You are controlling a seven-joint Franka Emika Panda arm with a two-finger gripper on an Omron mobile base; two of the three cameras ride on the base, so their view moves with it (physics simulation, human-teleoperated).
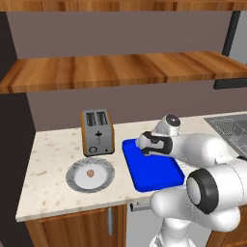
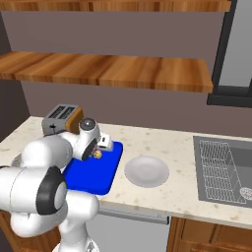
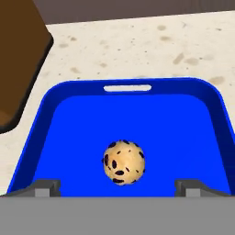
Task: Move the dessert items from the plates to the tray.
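Observation:
The blue tray lies on the counter, its handle slot at the far end. On it rests a round tan dessert item with dark specks. My gripper hovers just above the tray's far half, open, its fingertips wide on either side of that item and not touching it. A second small brown dessert item sits in the middle of the ribbed-rim plate, left of the tray. The paler plate, right of the tray, holds nothing.
A brown and silver toaster stands close behind the ribbed plate, by the tray's far left corner. A sink with a wire rack lies far right. Wooden shelves hang over the counter.

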